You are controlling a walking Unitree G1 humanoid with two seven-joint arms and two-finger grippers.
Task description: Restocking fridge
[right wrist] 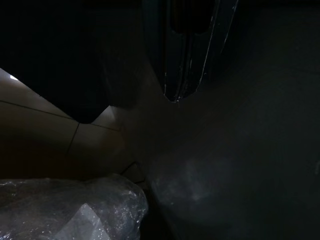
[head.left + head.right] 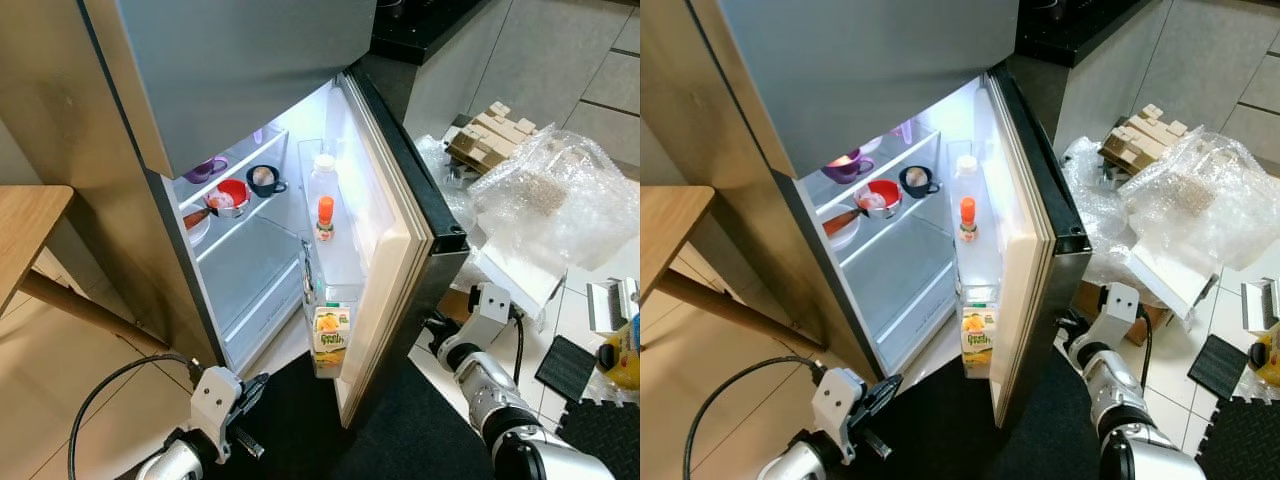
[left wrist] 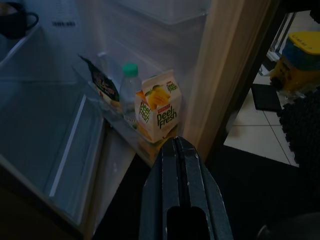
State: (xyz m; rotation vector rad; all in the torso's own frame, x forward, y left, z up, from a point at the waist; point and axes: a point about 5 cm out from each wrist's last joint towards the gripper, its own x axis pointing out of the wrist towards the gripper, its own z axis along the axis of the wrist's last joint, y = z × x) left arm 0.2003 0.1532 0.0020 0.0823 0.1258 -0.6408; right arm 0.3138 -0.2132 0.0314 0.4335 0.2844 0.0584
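The juice carton point(image 2: 331, 340) stands upright in the low door shelf of the open fridge point(image 2: 395, 230), just ahead and right of the left gripper point(image 2: 256, 385), which is closed and holds nothing; it is nearer

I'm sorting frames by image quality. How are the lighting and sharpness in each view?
Eye views: sharp, with glare from the lit fridge interior washing out its back wall. Left wrist view: dim but readable; the juice carton label is legible. Right wrist view: very dark, with the right gripper and some plastic wrap barely visible.
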